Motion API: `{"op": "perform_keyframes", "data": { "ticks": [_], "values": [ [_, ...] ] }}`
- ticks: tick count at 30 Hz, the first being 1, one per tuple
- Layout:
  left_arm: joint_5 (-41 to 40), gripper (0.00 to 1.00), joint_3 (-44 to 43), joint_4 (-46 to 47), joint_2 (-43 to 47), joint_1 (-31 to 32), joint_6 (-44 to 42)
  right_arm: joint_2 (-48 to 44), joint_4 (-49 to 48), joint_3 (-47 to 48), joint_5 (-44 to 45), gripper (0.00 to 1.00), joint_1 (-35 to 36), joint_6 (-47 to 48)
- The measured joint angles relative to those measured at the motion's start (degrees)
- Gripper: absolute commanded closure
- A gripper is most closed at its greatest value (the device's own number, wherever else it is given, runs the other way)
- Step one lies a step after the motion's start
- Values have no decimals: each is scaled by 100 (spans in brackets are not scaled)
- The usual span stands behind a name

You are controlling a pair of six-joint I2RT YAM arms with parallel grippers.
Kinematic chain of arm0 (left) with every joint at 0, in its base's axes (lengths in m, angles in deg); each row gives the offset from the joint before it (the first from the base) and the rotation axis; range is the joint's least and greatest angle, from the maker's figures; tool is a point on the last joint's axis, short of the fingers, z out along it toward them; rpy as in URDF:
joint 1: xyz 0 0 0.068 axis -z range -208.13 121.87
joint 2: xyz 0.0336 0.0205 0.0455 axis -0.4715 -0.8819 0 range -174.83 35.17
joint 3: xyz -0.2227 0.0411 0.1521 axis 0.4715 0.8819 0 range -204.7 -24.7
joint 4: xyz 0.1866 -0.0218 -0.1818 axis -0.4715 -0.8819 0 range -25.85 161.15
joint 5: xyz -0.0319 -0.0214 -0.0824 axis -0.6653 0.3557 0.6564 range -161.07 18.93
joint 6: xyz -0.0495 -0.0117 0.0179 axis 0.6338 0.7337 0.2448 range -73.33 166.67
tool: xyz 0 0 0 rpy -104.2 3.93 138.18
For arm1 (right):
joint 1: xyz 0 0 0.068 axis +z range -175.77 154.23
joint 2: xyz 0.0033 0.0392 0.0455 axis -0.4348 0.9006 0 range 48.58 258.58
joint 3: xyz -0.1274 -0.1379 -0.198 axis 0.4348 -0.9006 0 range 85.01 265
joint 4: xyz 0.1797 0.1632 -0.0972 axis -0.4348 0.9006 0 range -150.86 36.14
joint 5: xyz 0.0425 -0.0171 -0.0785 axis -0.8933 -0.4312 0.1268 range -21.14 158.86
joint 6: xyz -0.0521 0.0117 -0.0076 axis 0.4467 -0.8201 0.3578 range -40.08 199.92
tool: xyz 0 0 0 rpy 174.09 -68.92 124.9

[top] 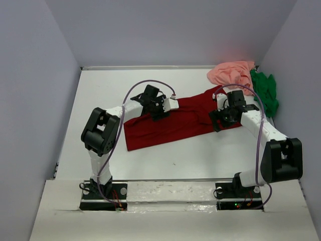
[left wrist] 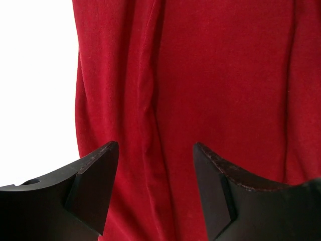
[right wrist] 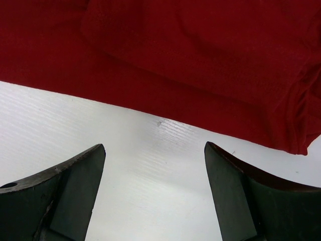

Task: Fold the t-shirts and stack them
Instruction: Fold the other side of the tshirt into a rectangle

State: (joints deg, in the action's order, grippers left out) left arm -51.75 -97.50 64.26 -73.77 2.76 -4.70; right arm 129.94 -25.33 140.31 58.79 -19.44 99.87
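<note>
The dark red t-shirt (top: 175, 124) lies spread across the middle of the table, with a lengthwise fold running down it (left wrist: 225, 75). My left gripper (top: 159, 113) hovers over its upper left part, open, with only red cloth showing between the fingers (left wrist: 154, 144). My right gripper (top: 217, 122) stands open at the shirt's right end (right wrist: 154, 145), over bare table just off the cloth's hem (right wrist: 175, 50). The salmon pink t-shirt (top: 231, 73) lies crumpled at the back right. Beside it, against the right wall, the bright green t-shirt (top: 266, 93) is bunched up.
The white table (top: 100, 90) is closed in by grey walls at the back and on both sides. The arm bases (top: 103, 193) sit on a strip at the near edge. Cables loop over both arms.
</note>
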Motion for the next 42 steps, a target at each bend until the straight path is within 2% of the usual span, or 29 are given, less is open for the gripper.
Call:
{"op": "perform_keyframes", "data": {
  "ticks": [11,14,16,19,34,37,38,39,42],
  "values": [
    [-234,29,0,184,-210,0,-26,166,2,0,0,15,0,2],
    [-323,33,0,295,-212,0,-17,203,2,0,0,16,0,7],
    [-369,43,0,354,-212,0,-20,234,2,2,0,16,0,13],
    [-446,48,0,424,-212,0,-17,275,2,2,0,16,0,17],
    [-503,43,-13,442,-286,0,-2,345,7,2,0,16,0,24],
    [-525,53,-13,446,-289,0,-4,354,7,2,0,16,0,24],
    [-529,60,-13,446,-289,0,0,363,7,2,0,16,0,24],
    [-546,60,-13,446,-289,0,-7,365,7,2,0,16,0,24],
    [-566,73,-42,444,-299,0,-24,415,9,2,0,16,0,24]
  ]
}}
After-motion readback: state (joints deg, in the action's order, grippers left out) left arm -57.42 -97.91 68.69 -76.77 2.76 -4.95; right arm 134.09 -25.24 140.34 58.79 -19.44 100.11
